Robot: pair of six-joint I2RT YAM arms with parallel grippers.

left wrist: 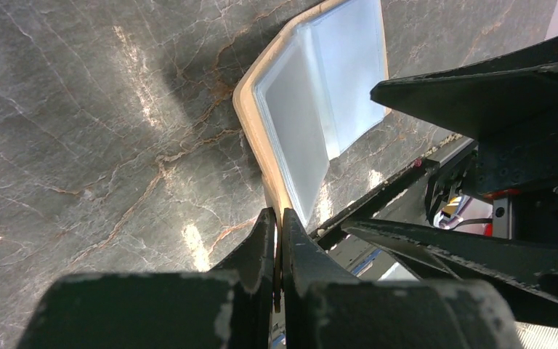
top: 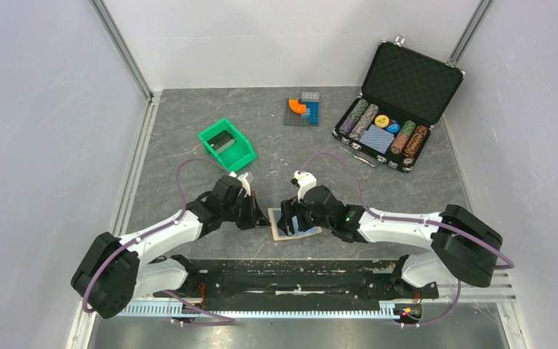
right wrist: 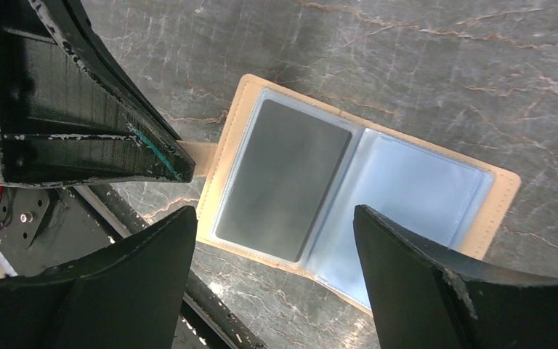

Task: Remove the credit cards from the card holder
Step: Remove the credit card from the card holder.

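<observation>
The card holder (right wrist: 479, 218) lies spread open on the grey table, tan-edged with light blue pockets; it also shows in the top view (top: 277, 224) and the left wrist view (left wrist: 320, 102). A dark grey credit card (right wrist: 283, 178) sits in its left pocket. The right pocket (right wrist: 414, 193) shows only pale blue. My left gripper (left wrist: 278, 217) is shut on the holder's tan strap tab (right wrist: 197, 153) at its edge. My right gripper (right wrist: 275, 214) is open, hovering over the holder with one finger on each side of the card pocket, holding nothing.
A green bin (top: 227, 144) stands behind the left arm. An open black chip case (top: 392, 109) with poker chips is at the back right. A small orange and blue block build (top: 304, 109) is at the back centre. The table's front rail (top: 283, 269) lies just below the holder.
</observation>
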